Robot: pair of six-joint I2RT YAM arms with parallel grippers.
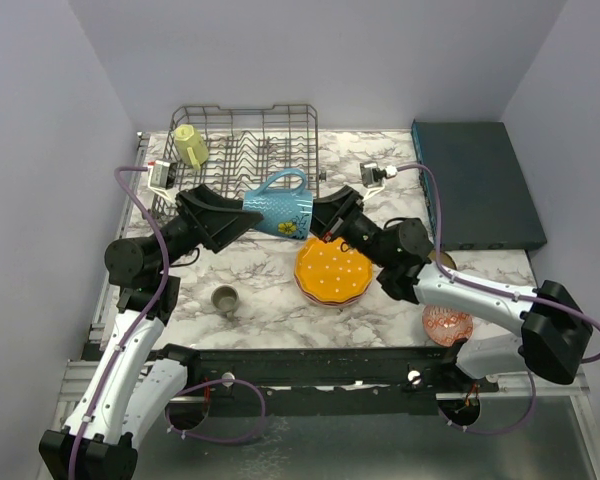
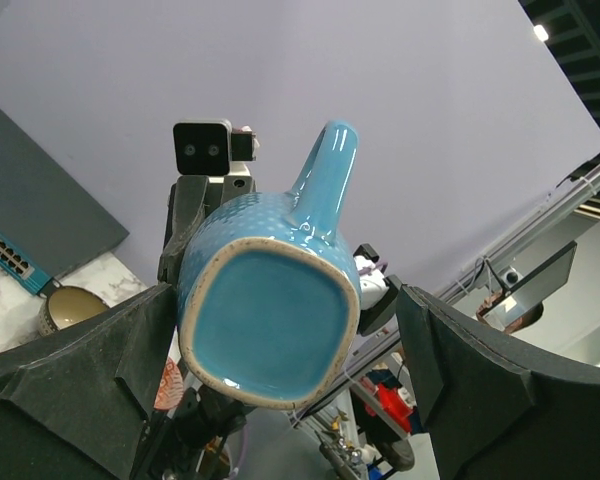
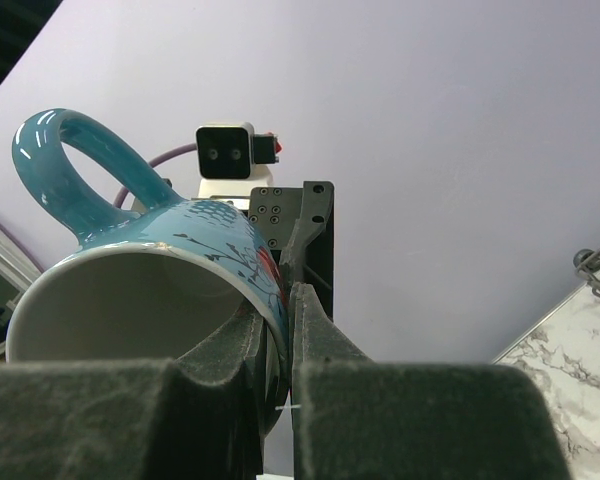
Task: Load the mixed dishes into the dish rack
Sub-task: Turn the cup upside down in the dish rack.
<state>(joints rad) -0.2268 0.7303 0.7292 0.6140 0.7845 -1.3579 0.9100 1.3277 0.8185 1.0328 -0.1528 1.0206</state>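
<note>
1. Pads of the right gripper [image 3: 285, 300] are clenched on the blue mug [image 3: 130, 290], one finger inside the rim and one outside, pinching the wall.
2. The left gripper [image 2: 285, 340] is spread wide, jaws flanking the mug's base, with no contact that we can see.
3. The mug hangs on its side in mid-air between the arms, handle up. It is just in front of the dish rack [image 1: 245, 140], near the orange plate [image 1: 332, 272].
4. Risk: we read this as a handover. If the right lets go before the left closes, the mug drops onto the plate or the marble table [image 1: 270, 285]. The glazed base could also squirt out of an off-centre squeeze.
5. Writing: none readable. The mug shows only dots and a painted motif.
</note>
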